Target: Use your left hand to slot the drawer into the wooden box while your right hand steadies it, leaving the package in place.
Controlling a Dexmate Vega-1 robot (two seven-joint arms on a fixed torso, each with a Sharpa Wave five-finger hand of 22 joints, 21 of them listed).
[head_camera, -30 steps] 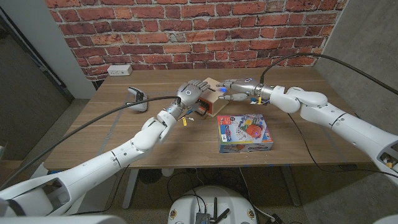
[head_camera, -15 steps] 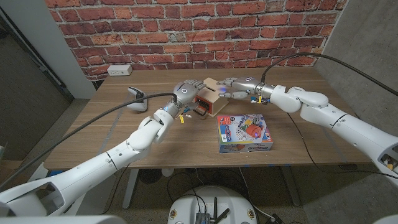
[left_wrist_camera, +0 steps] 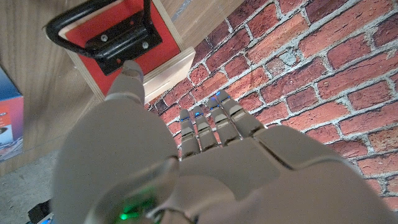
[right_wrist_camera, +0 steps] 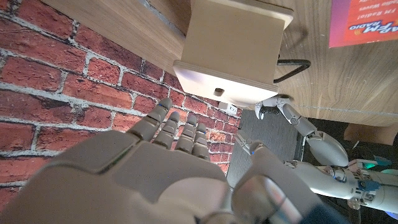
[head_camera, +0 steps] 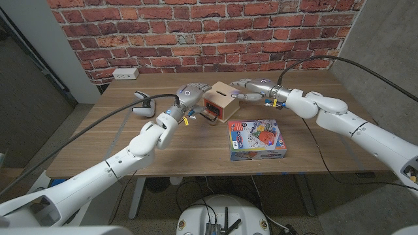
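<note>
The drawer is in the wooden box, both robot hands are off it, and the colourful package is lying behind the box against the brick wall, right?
Not quite. The head view shows the package in front of the box, toward the table's near edge, not by the wall. The rest holds: drawer in, left robot hand and right robot hand off it.

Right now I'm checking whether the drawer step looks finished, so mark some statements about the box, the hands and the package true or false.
1. The drawer's red front with its black handle sits in the wooden box. True.
2. The left hand grips the black handle. False: it is beside the box with its fingers spread and nothing in them.
3. The package stands on top of the box. False: it lies on the table, nearer the robot than the box.
4. The right hand is on the side of the box opposite the left hand. True.
5. A wall of red brick rises behind the table. True.
</note>
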